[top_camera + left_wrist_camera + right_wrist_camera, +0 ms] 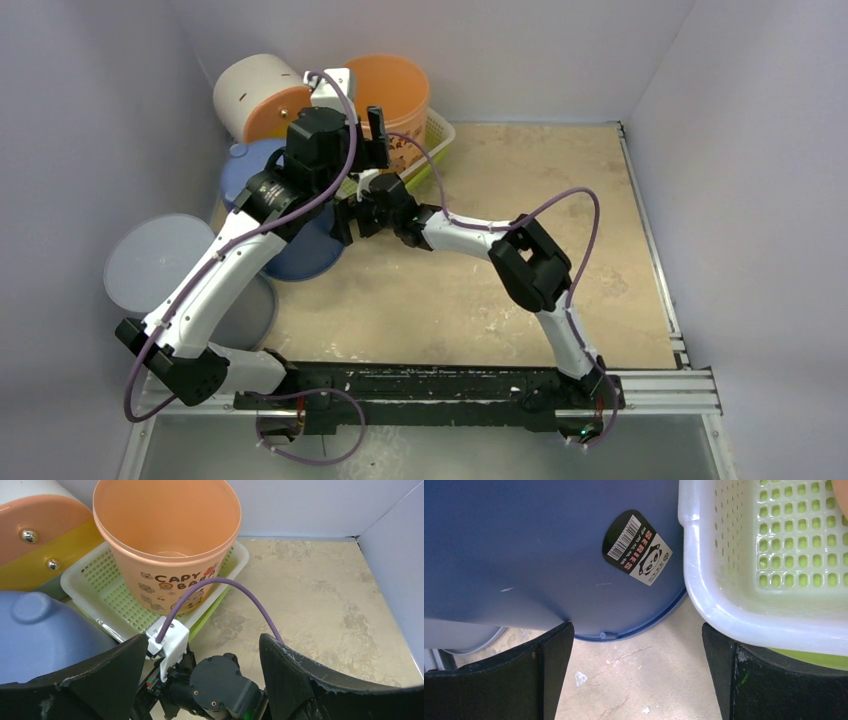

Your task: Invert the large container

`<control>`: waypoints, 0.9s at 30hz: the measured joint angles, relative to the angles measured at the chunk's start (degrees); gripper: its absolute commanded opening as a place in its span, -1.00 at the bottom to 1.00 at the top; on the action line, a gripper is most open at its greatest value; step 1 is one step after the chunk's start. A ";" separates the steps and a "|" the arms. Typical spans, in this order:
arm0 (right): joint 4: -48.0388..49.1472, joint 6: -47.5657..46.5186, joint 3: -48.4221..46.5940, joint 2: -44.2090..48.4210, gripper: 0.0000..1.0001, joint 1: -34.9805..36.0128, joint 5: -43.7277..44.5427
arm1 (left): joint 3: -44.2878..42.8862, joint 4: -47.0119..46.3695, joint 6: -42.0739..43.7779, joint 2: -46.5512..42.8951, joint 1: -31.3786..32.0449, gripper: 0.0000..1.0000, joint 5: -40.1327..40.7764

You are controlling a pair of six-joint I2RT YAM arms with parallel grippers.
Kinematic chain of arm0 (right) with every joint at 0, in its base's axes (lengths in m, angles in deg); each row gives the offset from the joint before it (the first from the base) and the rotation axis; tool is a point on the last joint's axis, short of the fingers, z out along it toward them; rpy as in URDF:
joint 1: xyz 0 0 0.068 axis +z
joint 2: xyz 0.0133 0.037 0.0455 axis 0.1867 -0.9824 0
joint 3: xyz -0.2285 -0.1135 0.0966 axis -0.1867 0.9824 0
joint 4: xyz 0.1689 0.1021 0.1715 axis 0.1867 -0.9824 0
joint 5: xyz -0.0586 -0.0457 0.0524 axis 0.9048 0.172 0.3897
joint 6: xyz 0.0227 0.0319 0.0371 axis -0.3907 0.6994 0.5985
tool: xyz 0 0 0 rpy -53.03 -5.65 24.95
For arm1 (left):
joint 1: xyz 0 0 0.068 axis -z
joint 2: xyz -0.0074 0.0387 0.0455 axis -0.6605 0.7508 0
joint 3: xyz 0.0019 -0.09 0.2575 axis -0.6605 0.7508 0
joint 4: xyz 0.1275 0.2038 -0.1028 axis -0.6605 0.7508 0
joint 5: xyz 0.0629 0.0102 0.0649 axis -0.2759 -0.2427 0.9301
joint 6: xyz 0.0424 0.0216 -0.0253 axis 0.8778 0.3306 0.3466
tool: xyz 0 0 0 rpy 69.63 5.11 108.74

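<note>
We see a beige marbled table (pixel 560 200) walled in white, and at its far left the blue tub (pixel 524 555) sits with its rim down on the surface, just beside a white-and-green basket (pixel 704 595) that holds an upright orange bucket (pixel 170 540). The left gripper (pixel 204 645) hangs above that corner with its fingers spread wide and nothing between them. Lower down, we find the right gripper (pixel 636 630) spread apart too, empty, facing the gap between tub and basket.
</note>
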 measured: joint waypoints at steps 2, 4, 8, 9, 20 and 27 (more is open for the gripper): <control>0.00 0.09 -0.85 -0.70 1.00 0.07 -0.44 | 0.00 -0.02 0.02 -0.02 0.00 0.58 0.00; -0.07 0.09 -0.81 -0.35 1.00 0.04 -0.24 | 0.00 -0.02 0.02 -0.04 0.00 0.58 0.02; -0.17 -0.55 2.47 3.34 1.00 0.02 2.95 | 0.00 -0.04 0.00 -0.09 0.00 0.58 0.13; -0.52 -0.72 4.07 5.29 1.00 -0.11 4.09 | 0.00 -0.04 0.00 -0.15 0.00 0.58 0.24; -5.79 -1.64 13.14 24.41 0.99 -2.23 16.31 | -0.74 -4.50 -0.76 -1.79 -1.95 0.66 4.59; -8.50 -0.90 13.16 24.98 0.82 -12.90 16.26 | 5.16 -11.69 -3.93 -5.44 -10.38 0.66 8.72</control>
